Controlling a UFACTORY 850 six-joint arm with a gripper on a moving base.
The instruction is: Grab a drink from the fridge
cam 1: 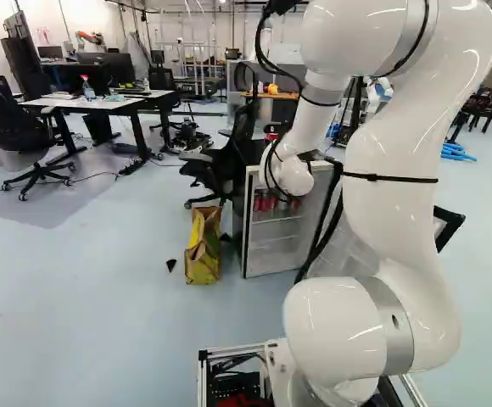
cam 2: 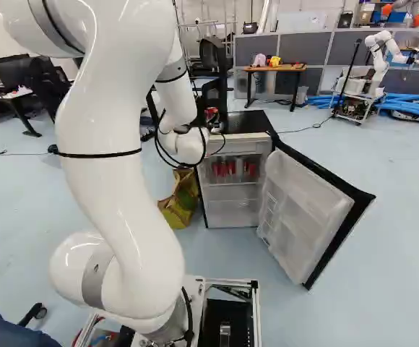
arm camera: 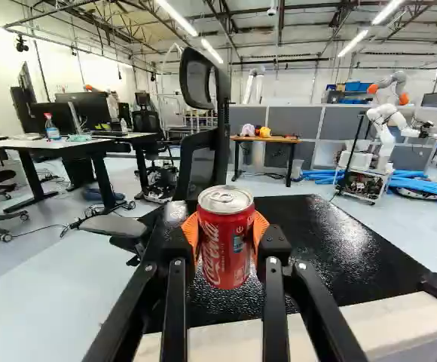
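My gripper (cam 2: 214, 122) shows partly behind the wrist at the fridge's top in the right base view. In the wrist view, the gripper (arm camera: 226, 240) is shut on a red drink can (arm camera: 225, 253), its orange pads pressing from both sides. The can is upright over the black fridge top (arm camera: 328, 241); whether its base touches that surface I cannot tell. Below, the small fridge (cam 2: 232, 194) stands with its door (cam 2: 307, 210) swung wide. Several red cans (cam 2: 230, 168) stand on its upper shelf.
A yellow bag (cam 1: 203, 246) stands on the floor beside the fridge. Behind that is a black office chair (cam 1: 220, 161). Desks (cam 1: 93, 105) stand farther off at the left of the left base view. Another robot (cam 2: 378, 61) stands beyond, near blue tubing (cam 2: 408, 108).
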